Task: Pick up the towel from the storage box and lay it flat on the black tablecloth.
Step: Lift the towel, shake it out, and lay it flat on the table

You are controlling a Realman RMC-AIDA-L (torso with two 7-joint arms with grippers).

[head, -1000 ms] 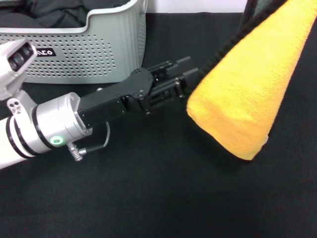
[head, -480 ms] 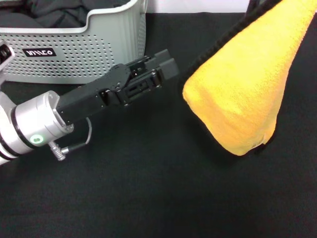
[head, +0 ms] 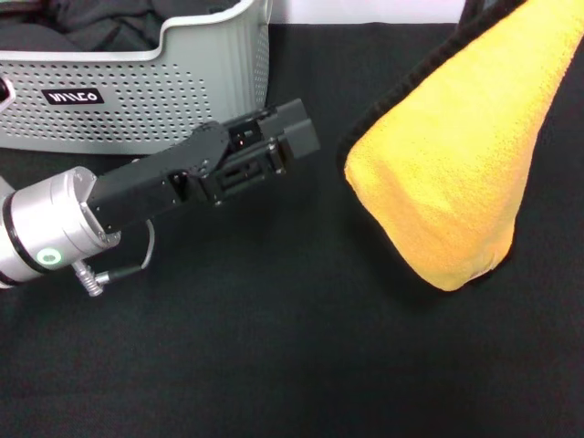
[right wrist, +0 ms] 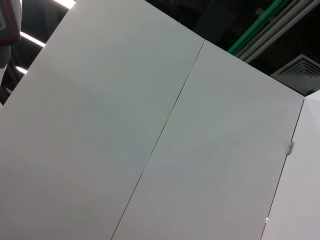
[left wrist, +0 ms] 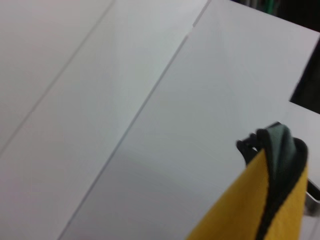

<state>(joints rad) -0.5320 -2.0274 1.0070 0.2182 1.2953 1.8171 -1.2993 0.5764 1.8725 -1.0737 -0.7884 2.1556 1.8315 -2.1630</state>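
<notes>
head view — left gripper (head: 294,135) has backed off from the hanging towel (head: 452,173), jaws part open, empty; right gripper unseen; spreading on the black tablecloth (head: 274,347) pending.

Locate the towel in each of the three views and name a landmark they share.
Head view: the towel hangs at right, above the black tablecloth.
Left wrist view: its yellow face and black trim fill the lower right corner.
Right wrist view: not in it.
Shared landmark: the towel's black edge trim, in two views only.

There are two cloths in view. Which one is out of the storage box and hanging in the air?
The towel, bright yellow-orange with black trim, hangs over the black tablecloth. The dark cloth lies inside the storage box.
</notes>
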